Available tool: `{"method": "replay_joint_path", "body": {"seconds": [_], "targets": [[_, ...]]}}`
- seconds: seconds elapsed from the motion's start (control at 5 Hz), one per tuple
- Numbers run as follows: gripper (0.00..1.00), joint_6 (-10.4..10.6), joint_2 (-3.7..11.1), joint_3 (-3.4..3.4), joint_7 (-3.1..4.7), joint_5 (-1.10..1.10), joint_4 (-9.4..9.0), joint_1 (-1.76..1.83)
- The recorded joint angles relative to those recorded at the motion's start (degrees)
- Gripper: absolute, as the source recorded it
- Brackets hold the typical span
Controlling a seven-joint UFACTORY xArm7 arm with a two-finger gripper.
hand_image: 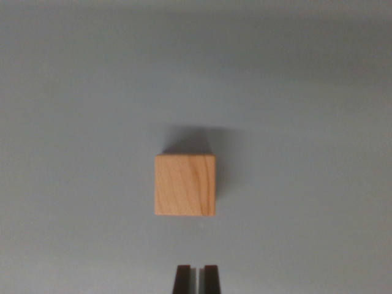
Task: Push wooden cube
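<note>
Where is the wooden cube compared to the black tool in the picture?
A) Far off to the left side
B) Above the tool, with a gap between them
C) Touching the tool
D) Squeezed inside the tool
B: the cube sits mid-picture, above the tool at the bottom edge, with bare grey surface between them.

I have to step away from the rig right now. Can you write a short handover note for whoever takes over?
Gripper: dark fingertips at the bottom edge of the wrist view, nearly together with a thin gap, holding nothing.
Light brown wooden cube: sits flat on the plain grey table, mid-frame, straight ahead of the fingertips and apart from them.
Done: gripper looks lined up with the cube.
Left: make contact and push; no contact yet.
</note>
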State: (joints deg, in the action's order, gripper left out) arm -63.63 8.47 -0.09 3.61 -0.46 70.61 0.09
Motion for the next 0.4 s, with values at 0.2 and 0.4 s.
{"method": "replay_joint_path", "body": {"seconds": [0.2,0.4], "targets": [[0.0,2.72,0.92,0.02,0.39,0.19,-2.08,-0.08],[0.0,2.72,0.92,0.02,0.39,0.19,-2.08,-0.08]]}}
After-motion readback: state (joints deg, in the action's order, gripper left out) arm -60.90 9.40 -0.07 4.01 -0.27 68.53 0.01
